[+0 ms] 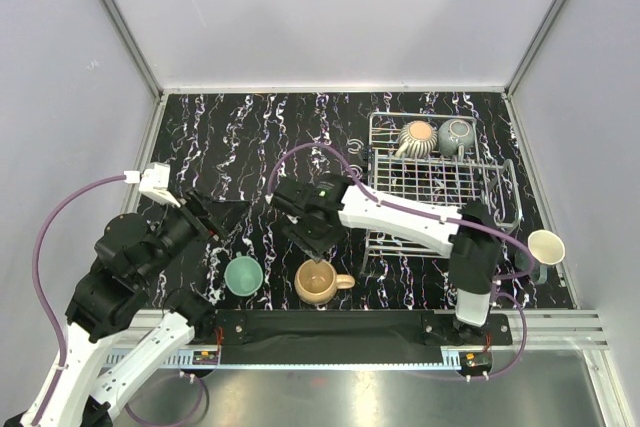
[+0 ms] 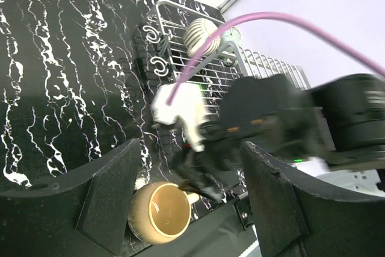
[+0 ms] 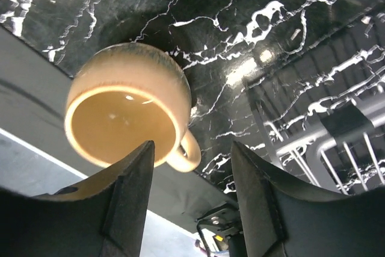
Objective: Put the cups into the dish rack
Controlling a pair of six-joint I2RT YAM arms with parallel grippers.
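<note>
Hovering just above the tan cup (image 1: 320, 283), the right claw (image 1: 316, 247) is spread wide and grips nothing. The cup stands upright, mouth up, near the front edge of the bench (image 1: 240, 137), with its handle pointing toward the dish rack (image 1: 440, 182). From the right wrist camera the cup sits off toward one finger rather than centred in the gap, and only the handle side lies between the fingers. The step in hand looks like the pick, so it seems best to shift the claw first, until one finger is over the mouth and the other outside the wall, clear of the handle. It can then drop straight down and pinch the rim firmly, since glazed ceramic is likely to slip. A clean vertical lift should come before any swing, because the rack's raised side stands between cup and prongs. A striped cup (image 1: 416, 137) and a grey-green cup (image 1: 457, 135) fill the rack's far end, so the nearer rows look like the place to aim for. The teal-green cup (image 1: 243, 275) waits just beside the tan one, and a careless sweep could knock it. The left claw (image 1: 212, 215) hangs spread and empty over the bench's left part
</note>
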